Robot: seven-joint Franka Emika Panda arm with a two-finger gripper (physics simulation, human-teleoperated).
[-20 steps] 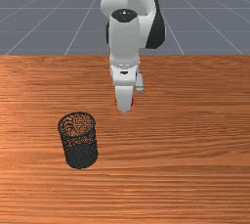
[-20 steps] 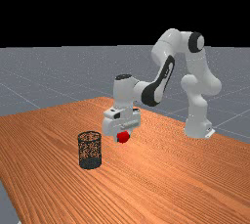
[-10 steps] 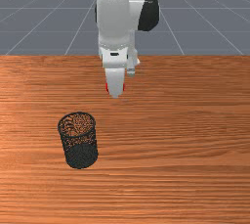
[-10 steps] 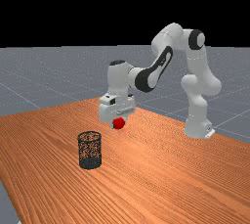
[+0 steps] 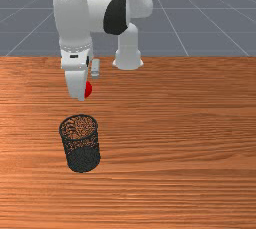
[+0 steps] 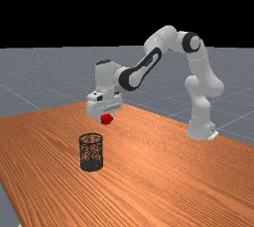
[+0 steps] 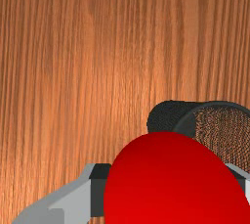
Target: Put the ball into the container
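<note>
The two fingers (image 7: pixel 97 191) of the gripper (image 7: pixel 171 184) are clamped on a red ball (image 6: pixel 106 119), one pad against each side, probably because a round thing could roll out of any looser hold. The ball is in the air, higher than the rim of the bin (image 6: pixel 91 165) and a little to the far view's right of it. That height seems meant to carry it over the rim without a knock. The bin, a dark mesh cylinder, stands upright with its mouth up, so a ball let go above it should drop in. The ball does not look centred over the mouth; a short move toward the bin, then a lowering, seems called for before release. Let go too soon, it could hit the rim and bounce away.

Outward from the bin, the white and grey arm (image 6: pixel 144 67) reaches in from a base well apart from it. Beneath the bin lies a table (image 6: pixel 163 171) of orange-brown wood with streaky grain. Beyond are a grey floor (image 6: pixel 39 75) with pale grid lines and a black background.
</note>
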